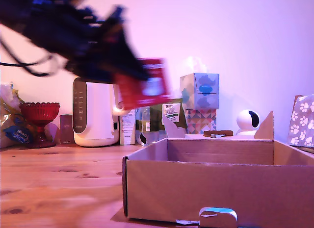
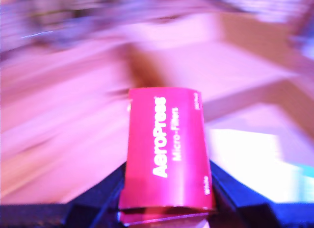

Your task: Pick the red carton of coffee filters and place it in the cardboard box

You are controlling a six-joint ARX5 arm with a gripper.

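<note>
My gripper (image 1: 128, 73) hangs in the air, blurred, shut on the red carton of coffee filters (image 1: 143, 83), whose white window faces the exterior camera. The carton is well above the table, over the near left corner of the cardboard box (image 1: 196, 186) as the exterior view shows it. In the wrist view the red carton (image 2: 166, 147) with white "AeroPress" lettering sits between my dark fingers (image 2: 100, 191), and the brown box (image 2: 245, 98) lies smeared by motion behind it. The box is open, with upright flaps and tape on its front.
At the back stand a white appliance (image 1: 93, 113), a red glass goblet (image 1: 39, 115), small cartons (image 1: 152, 120) and stacked patterned tissue boxes (image 1: 200, 103). A white round device (image 1: 248, 121) and a paw-print box (image 1: 301, 120) are at the exterior view's right. Wooden table (image 1: 59, 189) lies at left.
</note>
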